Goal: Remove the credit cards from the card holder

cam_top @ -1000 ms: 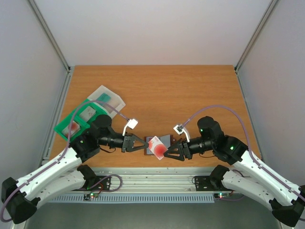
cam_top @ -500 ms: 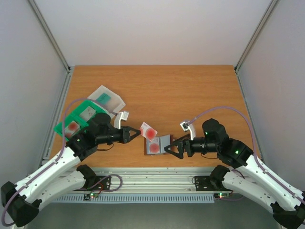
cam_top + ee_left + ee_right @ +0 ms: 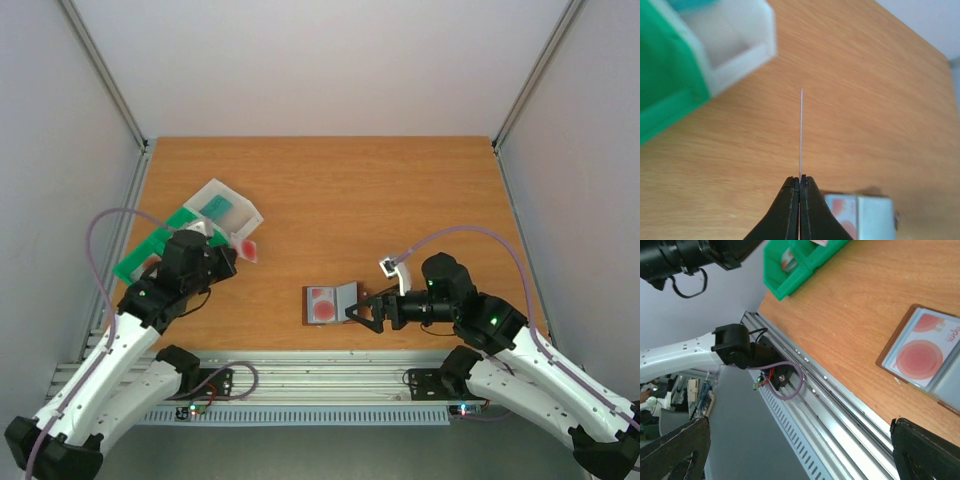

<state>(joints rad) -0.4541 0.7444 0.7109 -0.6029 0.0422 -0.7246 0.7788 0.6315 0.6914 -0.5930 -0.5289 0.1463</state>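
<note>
Okay, status for you. Your left gripper (image 3: pixel 799 181) is clamped shut on a pale card with red marks (image 3: pixel 246 249). The left wrist view shows the card edge-on, a thin line standing straight out from the closed fingertips, off the surface (image 3: pixel 400 200). From above, that card sits toward the left edge of the surface, just beside the clear box (image 3: pixel 226 207) and the green tray (image 3: pixel 150 252). You can't tell from the pictures whether it touches either one.

Your right gripper (image 3: pixel 358 314) is open wide and holds nothing. In the right wrist view its fingers (image 3: pixel 675 450) sit at the two bottom corners of the frame, well apart. It's raised above the near edge of the surface, just beside the right side of the card holder (image 3: pixel 345 298). They don't touch.

The card holder lies opened flat near the near edge, about mid-width, with its grey-blue inner faces up. A second pale card (image 3: pixel 920 356) with red round marks is in its left half, not yet out. The right half looks plain grey.

The clear box is up toward the left edge, past the tray, with something teal (image 3: pixel 217 205) inside. It's too small for you to call it a card. The tray's compartments are partly hidden by the left arm.
</note>
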